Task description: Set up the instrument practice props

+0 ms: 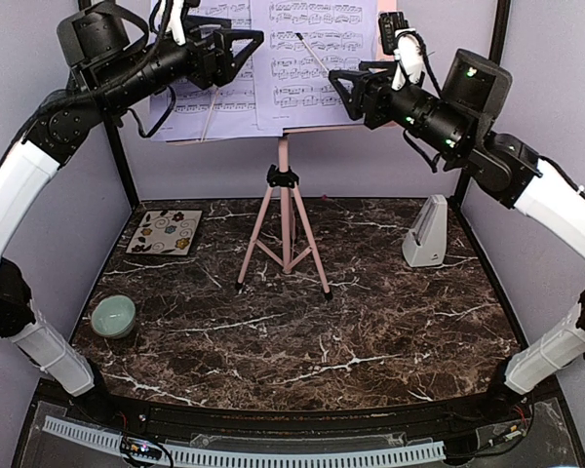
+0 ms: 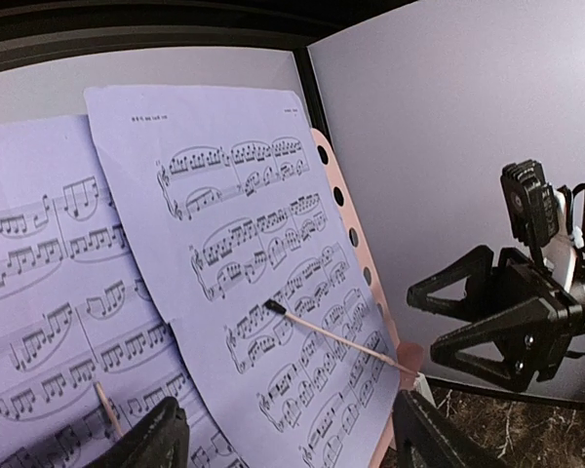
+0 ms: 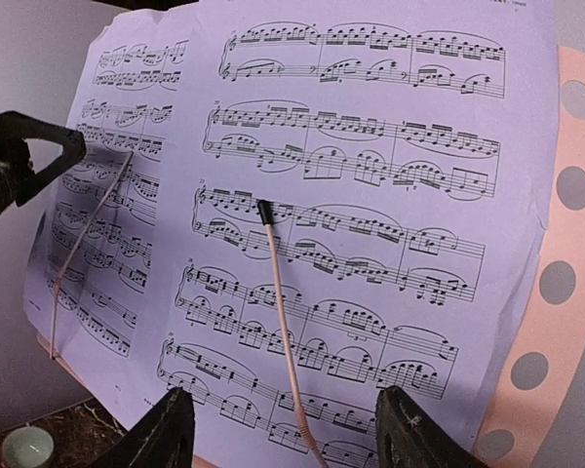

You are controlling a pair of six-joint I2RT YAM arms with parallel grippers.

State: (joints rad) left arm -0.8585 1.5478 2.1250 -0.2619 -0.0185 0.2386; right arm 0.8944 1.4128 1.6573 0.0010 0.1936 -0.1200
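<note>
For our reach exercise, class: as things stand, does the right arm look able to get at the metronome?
Probably yes. The metronome stands alone on the right of the table, below the open right gripper; the legs of the music stand are well left of it.

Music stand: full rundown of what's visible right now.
The pink music stand is upright at the back middle of the dark marble table. It has a thin pole, and a black collar where three splayed legs branch off, feet on the tabletop. Its flat pink desk has round holes along the edge and looks like painted metal. The left page and right page lean on it, overlapping. A thin pink wire arm lies across each, the right one with a black tip.
</note>
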